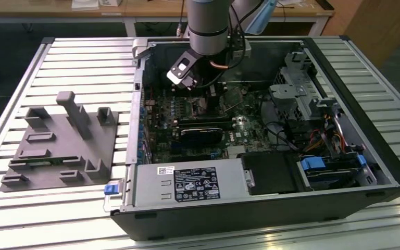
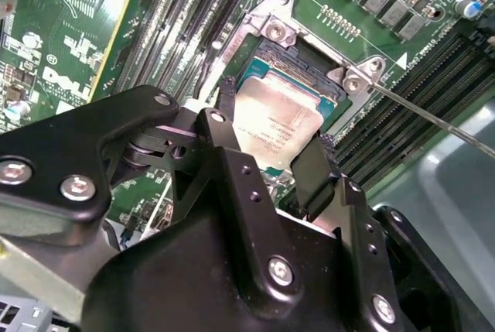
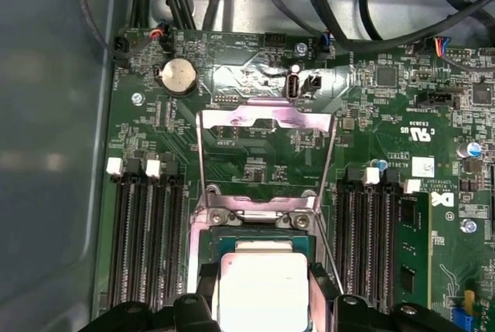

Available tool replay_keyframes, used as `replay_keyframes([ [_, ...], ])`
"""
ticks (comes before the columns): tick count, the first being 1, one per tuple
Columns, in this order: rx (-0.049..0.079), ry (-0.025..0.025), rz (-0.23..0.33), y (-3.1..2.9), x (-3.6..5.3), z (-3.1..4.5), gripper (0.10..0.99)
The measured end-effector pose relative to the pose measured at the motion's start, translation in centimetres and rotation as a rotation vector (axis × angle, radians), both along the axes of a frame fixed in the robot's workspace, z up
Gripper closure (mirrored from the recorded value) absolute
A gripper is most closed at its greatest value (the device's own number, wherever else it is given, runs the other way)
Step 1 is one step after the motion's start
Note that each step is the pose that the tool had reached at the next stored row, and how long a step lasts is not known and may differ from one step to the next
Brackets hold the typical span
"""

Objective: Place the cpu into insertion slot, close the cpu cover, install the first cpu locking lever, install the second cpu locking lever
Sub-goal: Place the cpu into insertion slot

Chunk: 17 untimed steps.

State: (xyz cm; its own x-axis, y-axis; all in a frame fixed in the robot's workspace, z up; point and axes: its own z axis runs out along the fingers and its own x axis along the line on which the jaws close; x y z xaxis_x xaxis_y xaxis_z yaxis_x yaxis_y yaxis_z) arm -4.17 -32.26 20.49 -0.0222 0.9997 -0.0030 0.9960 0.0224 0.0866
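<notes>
Slatted metal table (image 1: 82, 57), exterior view: an open computer case (image 1: 255, 219) lies flat on it. A grey moulded fixture (image 1: 61, 140) sits beside the case on the exterior view's left. The arm (image 1: 207, 21) reaches down into the case, with the gripper (image 1: 185, 75) low over the green board.

Second wrist view: two black fingers (image 2: 313, 166) are closed against opposite edges of the cpu (image 2: 282, 119), so the claw is clamped on it. The chip's silver top faces up. It sits right at the insertion slot (image 2: 272, 26), within the silvery rim; whether it is fully seated, cannot tell. A thin locking lever (image 2: 425, 111) runs out from one corner of the socket.

First wrist view: the gripper (image 3: 263, 279) has the cpu (image 3: 263, 293) squarely over the insertion slot (image 3: 259, 220). The cpu cover (image 3: 267, 115) is swung open and back from the socket, board visible through its window. Black memory slots (image 3: 143, 231) flank the socket on both sides. A coin cell (image 3: 178, 77) sits farther off.
</notes>
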Motion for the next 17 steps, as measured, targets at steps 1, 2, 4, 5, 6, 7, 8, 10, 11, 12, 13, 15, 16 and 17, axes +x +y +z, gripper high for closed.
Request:
replay_keyframes([
  [1, -0.001, -0.0004, -0.002, 0.00, 0.00, -0.06, 0.545],
  [2, -0.002, -0.0006, -0.004, 0.00, 0.00, -0.13, 0.545],
  [4, -0.003, -0.0007, -0.010, 0.00, -0.01, -0.26, 0.545],
  [5, -0.003, -0.0008, -0.013, 0.00, -0.01, -0.30, 0.545],
  [6, -0.003, -0.0008, -0.020, 0.00, -0.01, -0.35, 0.545],
  [7, -0.003, -0.0007, -0.028, 0.00, -0.01, -0.40, 0.545],
  [8, -0.003, -0.0007, -0.036, 0.00, -0.01, -0.45, 0.545],
  [10, -0.003, -0.0006, -0.050, 0.01, -0.02, -0.56, 0.545],
  [11, -0.003, -0.0007, -0.053, 0.02, -0.04, -0.60, 0.545],
  [12, -0.003, -0.0007, -0.054, 0.03, -0.06, -0.63, 0.545],
  [13, -0.002, -0.0006, -0.054, 0.06, -0.07, -0.65, 0.545],
  [15, -0.002, -0.0007, -0.055, 0.13, -0.11, -0.70, 0.545],
  [16, -0.002, -0.0007, -0.055, 0.17, -0.12, -0.73, 0.545],
  [17, -0.002, -0.0008, -0.055, 0.18, -0.12, -0.76, 0.545],
])
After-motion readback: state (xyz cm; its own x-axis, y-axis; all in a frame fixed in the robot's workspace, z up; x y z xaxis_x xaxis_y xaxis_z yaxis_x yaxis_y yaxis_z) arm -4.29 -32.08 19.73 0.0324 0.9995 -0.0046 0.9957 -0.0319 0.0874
